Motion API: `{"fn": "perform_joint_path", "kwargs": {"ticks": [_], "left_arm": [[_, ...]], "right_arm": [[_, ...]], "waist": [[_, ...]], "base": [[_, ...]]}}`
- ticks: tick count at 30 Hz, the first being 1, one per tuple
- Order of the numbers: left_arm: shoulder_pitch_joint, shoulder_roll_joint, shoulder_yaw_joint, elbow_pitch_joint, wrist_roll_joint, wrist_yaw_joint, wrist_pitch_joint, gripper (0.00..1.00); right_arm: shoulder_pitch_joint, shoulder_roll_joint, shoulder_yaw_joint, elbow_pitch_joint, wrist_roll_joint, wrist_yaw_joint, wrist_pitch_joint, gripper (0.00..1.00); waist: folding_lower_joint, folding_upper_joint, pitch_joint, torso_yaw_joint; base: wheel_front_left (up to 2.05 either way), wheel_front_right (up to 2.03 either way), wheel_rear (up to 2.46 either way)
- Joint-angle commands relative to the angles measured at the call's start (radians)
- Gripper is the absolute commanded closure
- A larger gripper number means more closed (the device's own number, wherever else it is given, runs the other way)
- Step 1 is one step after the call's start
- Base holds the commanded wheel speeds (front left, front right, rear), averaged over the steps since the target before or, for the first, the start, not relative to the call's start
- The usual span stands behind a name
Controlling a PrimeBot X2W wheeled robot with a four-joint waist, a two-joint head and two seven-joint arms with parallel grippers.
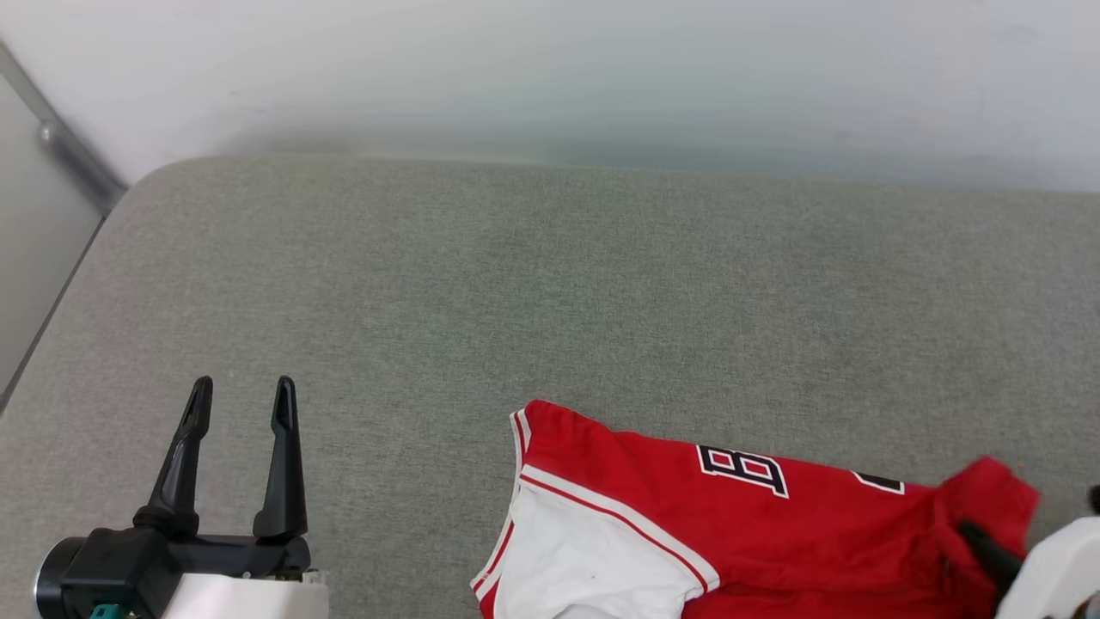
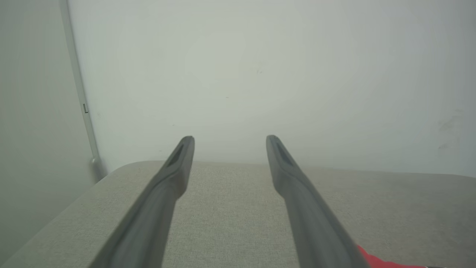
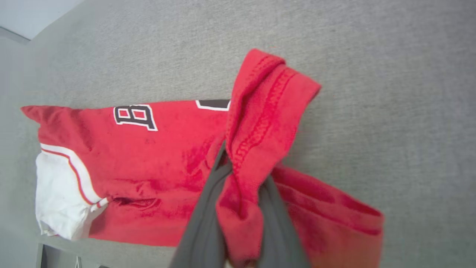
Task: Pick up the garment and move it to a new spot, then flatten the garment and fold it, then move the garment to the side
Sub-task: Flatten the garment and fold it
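Observation:
The garment is a red jersey with a white sleeve and black, white-outlined lettering. It lies folded into a strip on the grey padded surface at the lower right of the head view. My right gripper is shut on a bunched red hem of the garment, and the fold stands up above the fingers. In the head view the right gripper is half buried in the cloth. My left gripper hovers open and empty to the left of the garment. In the left wrist view the left gripper faces the wall, and a red corner of the garment shows at the bottom.
A pale wall runs right behind the padded surface. A metal rail slants along the wall at the far left, by the surface's rounded corner. Bare grey padding stretches across the back and left.

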Motion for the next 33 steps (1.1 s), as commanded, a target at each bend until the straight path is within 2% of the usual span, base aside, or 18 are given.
{"fn": "perform_joint_path", "kwargs": {"ticks": [1, 7, 11, 17, 18, 23, 33], "left_arm": [[0.006, -0.004, 0.002, 0.001, -0.005, -0.001, -0.002, 0.0], [0.01, -0.007, -0.005, 0.002, -0.01, -0.001, -0.002, 0.0], [0.009, -0.003, -0.012, 0.01, -0.012, -0.001, -0.002, 0.0], [-0.004, 0.009, -0.025, 0.018, -0.015, -0.001, -0.002, 0.0], [-0.008, 0.017, -0.032, 0.02, -0.016, -0.001, -0.002, 0.0], [-0.014, 0.016, -0.029, 0.014, -0.013, -0.001, -0.002, 0.0], [-0.009, 0.018, -0.04, 0.018, -0.015, -0.001, -0.002, 0.0]], "right_arm": [[0.017, 0.019, 0.019, -0.027, 0.013, 0.0, 0.018, 1.0], [0.053, 0.078, 0.105, -0.157, 0.103, 0.0, 0.086, 1.0], [0.063, 0.082, 0.197, -0.145, 0.225, 0.0, 0.053, 1.0], [0.018, 0.081, 0.377, -0.039, 0.343, 0.0, -0.075, 1.0], [-0.041, 0.081, 0.484, 0.038, 0.426, 0.0, -0.165, 1.0], [-0.134, 0.081, 0.58, 0.157, 0.466, 0.0, -0.264, 1.0], [-0.272, 0.08, 0.69, 0.399, 0.534, 0.0, -0.39, 1.0]], "waist": [[-0.0001, 0.0, -0.005, 0.005], [-0.0001, 0.0, -0.01, 0.025], [-0.0001, 0.0, -0.014, 0.041], [-0.0001, 0.0, -0.02, 0.067], [-0.0001, 0.0, -0.021, 0.083], [-0.0001, 0.0, -0.021, 0.101], [-0.0001, 0.0, -0.016, 0.123]], "base": [[0.0, 0.0, 0.0], [0.0, 0.0, 0.0], [0.0, 0.0, 0.0], [0.0, 0.0, 0.0], [0.0, 0.0, 0.0], [0.0, 0.0, 0.0], [0.0, 0.0, 0.0]]}}
